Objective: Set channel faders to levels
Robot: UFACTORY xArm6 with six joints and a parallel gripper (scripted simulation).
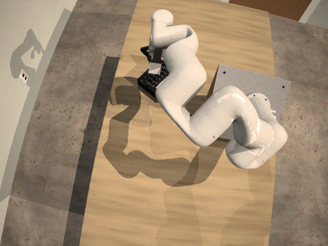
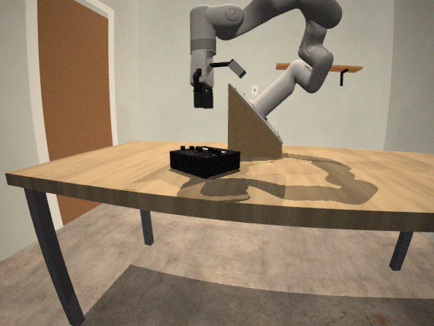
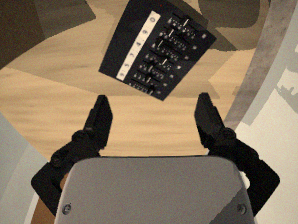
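Gripper (image 2: 203,99) hung high above the desk (image 2: 204,163), well clear of it, pointing straight down. Fingers were spread wide with nothing between them; in the wrist view both black fingertips framed bare table (image 2: 109,172), with the desk showing beyond them, apart from both.

The desk was a black box standing flat on the table, near the foot of the arm's wedge mount (image 2: 248,135), just left of it in the exterior view. In the wrist view it sat rotated at an angle, with a white tape strip (image 3: 136,46) along one edge and rows of faders (image 3: 169,52) beside it. Tape numbers and cap positions were too small and blurred to read. In the top view the arm (image 1: 182,83) covered most of the desk; only its left part (image 1: 147,81) showed.

The arm reached from the tilted grey plate (image 1: 248,80) on the mount, up and over, then dropped down at the wrist. A small camera bracket (image 2: 234,67) stuck out sideways from the wrist.

The arm's shadow fell across the table right and near of the desk. A brown door (image 2: 73,91) stood at far left, a wall shelf (image 2: 351,68) at far right.
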